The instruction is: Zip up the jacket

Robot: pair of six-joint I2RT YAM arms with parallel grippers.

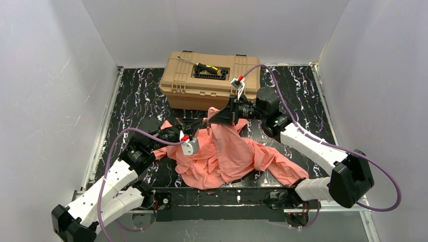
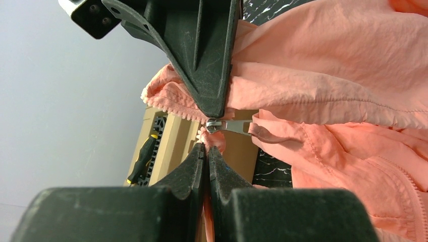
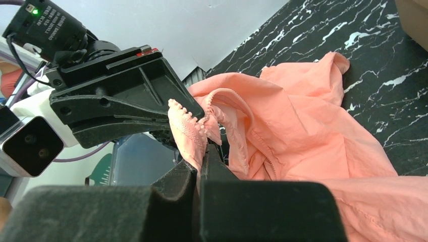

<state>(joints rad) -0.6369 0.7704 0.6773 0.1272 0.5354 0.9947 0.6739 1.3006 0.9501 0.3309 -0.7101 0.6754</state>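
Pressed together on a fold of toothed zipper tape, the left end effector (image 2: 207, 150) held the front edge of the jacket (image 1: 222, 156) up off the surface. The right end effector (image 3: 202, 164) came in from the other side, also clamped shut at that pink edge, so the two tips stood almost nose to nose. Between them sat the zipper slider (image 2: 214, 125), with its pull tab (image 2: 234, 127) sticking out sideways. As far as I could tell, the right tip had hold of it.

The rest of the jacket lay crumpled near the front middle of the worktop (image 1: 131, 101), between the two arms and just in front of a tan toolbox (image 1: 207, 80).

From where I stood the risks looked plain enough. The fabric was thin and slack, so a tug in either direction could pull it out of a pinch. Loose cloth bunched beside the slider could be drawn into it and jam it. With the tips so close, any small sideways move might knock one against the other. Whether the two rows of teeth were properly seated in the slider I could not make out.

The worktop was black with white marbled veins. Plain white walls (image 1: 50, 75) closed it in on three sides, and a screwdriver (image 1: 202, 65) rested on the toolbox lid.
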